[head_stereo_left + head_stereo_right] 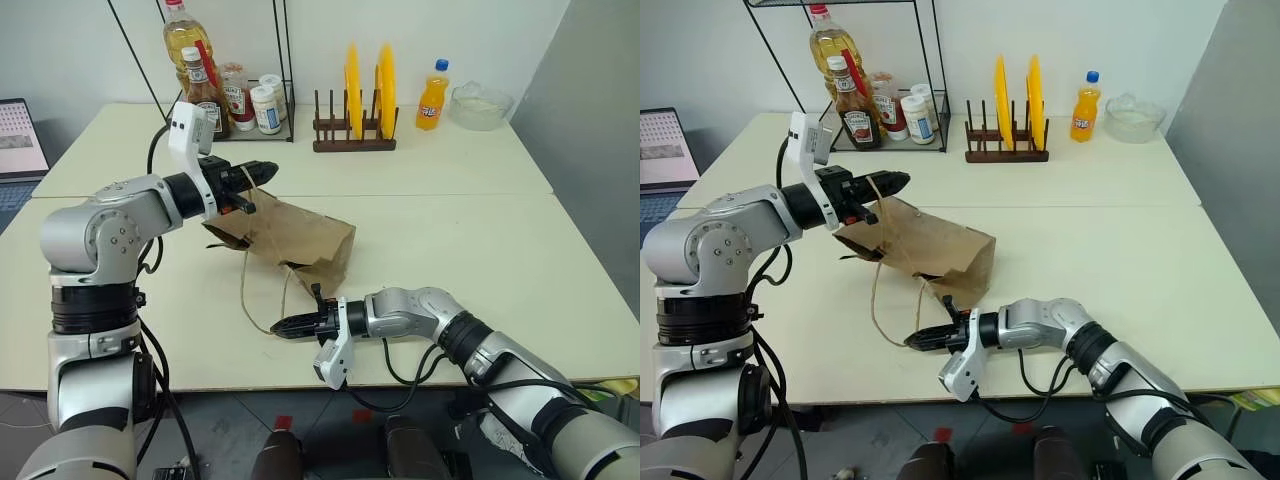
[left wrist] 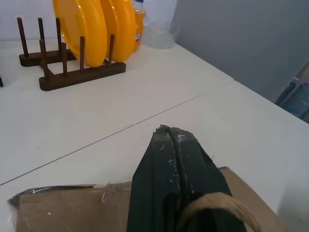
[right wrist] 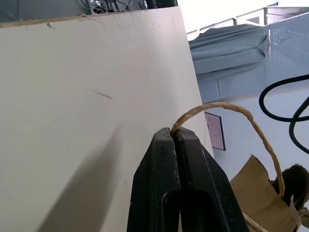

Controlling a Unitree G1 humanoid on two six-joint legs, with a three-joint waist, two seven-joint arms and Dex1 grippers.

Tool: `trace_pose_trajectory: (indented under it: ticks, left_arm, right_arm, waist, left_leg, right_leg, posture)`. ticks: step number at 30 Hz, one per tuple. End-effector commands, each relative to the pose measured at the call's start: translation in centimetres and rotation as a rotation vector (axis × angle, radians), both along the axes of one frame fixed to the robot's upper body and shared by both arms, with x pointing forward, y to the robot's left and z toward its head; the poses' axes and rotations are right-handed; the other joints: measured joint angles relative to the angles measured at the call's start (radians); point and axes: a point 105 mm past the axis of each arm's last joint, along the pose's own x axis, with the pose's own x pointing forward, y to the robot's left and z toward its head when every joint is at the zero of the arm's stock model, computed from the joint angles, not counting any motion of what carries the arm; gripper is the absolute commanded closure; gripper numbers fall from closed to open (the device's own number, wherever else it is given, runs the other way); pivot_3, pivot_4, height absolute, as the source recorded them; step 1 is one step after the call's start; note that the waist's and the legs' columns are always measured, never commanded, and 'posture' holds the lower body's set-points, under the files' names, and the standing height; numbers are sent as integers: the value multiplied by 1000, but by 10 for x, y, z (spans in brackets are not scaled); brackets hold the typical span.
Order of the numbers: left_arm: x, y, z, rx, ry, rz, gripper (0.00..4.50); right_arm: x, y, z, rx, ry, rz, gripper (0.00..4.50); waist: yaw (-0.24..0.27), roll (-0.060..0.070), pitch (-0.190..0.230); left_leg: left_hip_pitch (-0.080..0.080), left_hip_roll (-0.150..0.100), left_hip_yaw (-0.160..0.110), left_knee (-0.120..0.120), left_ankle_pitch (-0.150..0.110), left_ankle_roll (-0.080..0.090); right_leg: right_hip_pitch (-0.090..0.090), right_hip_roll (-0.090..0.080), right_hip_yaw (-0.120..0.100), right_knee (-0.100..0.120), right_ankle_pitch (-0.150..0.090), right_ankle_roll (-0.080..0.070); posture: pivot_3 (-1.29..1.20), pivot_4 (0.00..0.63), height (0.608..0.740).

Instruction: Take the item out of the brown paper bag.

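Note:
The brown paper bag [image 1: 305, 235] lies creased on the white table, its mouth end raised at the left. My left gripper [image 1: 268, 170] hangs level above that raised end, shut, with a tan cord handle [image 2: 212, 200] looped around its fingers. Near the table's front edge my right gripper [image 1: 277, 328] points left and is shut on the bag's other cord handle [image 3: 227, 107], which trails from the bag down to its fingertips. The item is hidden; nothing of it shows at the bag's mouth.
At the back left a wire rack [image 1: 285, 60] holds an oil bottle [image 1: 182, 35], ketchup bottles and small jars. A wooden rack with two yellow plates [image 1: 365, 90], an orange drink bottle [image 1: 432, 97] and a clear bowl [image 1: 480, 105] line the back. A laptop [image 1: 20, 140] sits far left.

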Motion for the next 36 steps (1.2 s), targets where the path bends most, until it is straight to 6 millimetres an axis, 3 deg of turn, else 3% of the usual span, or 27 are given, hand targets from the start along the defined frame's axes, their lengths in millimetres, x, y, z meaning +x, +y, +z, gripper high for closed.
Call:
trace_pose_trajectory:
  ticks: [1, 23, 29, 32, 36]
  left_arm:
    - [1, -2, 30, -6, -91, 4, 4500]
    - [24, 8, 65, -84, -164, 76, 4500]
    - [20, 2, 54, -55, -146, 38, 4500]
    - [18, 1, 46, -47, -136, 34, 4500]
    - [15, 0, 40, -30, -130, 28, 4500]
  right_arm:
    - [-12, -20, -53, -243, 48, 16, 4483]
    - [-11, -27, -63, -378, -10, 59, 4483]
    - [-4, -27, -62, -365, 30, -8, 4483]
    - [1, -27, -55, -321, 100, -63, 3874]
    - [2, -33, -40, -262, 173, -116, 2396]
  waist:
    - [0, 0, 0]
    - [3, 0, 0]
    - [3, 0, 0]
    - [4, 0, 0]
    - [7, 0, 0]
  left_leg:
    - [0, 0, 0, 0, 0, 0]
    - [0, 0, 0, -1, 1, -2]
    - [0, 0, 0, -1, 1, -2]
    - [0, 0, 0, -1, 1, -2]
    - [-1, 0, 0, -1, 1, -2]
  right_leg:
    - [0, 0, 0, 0, 0, 0]
    - [0, 0, 0, -1, 0, 0]
    - [0, 0, -1, -1, 0, 1]
    - [1, 0, -1, -1, 0, 1]
    - [1, -1, -1, -3, 0, 1]
  posture:
    - [0, 150, 740]
    - [0, 150, 740]
    - [0, 150, 740]
    - [0, 150, 740]
    - [0, 150, 740]
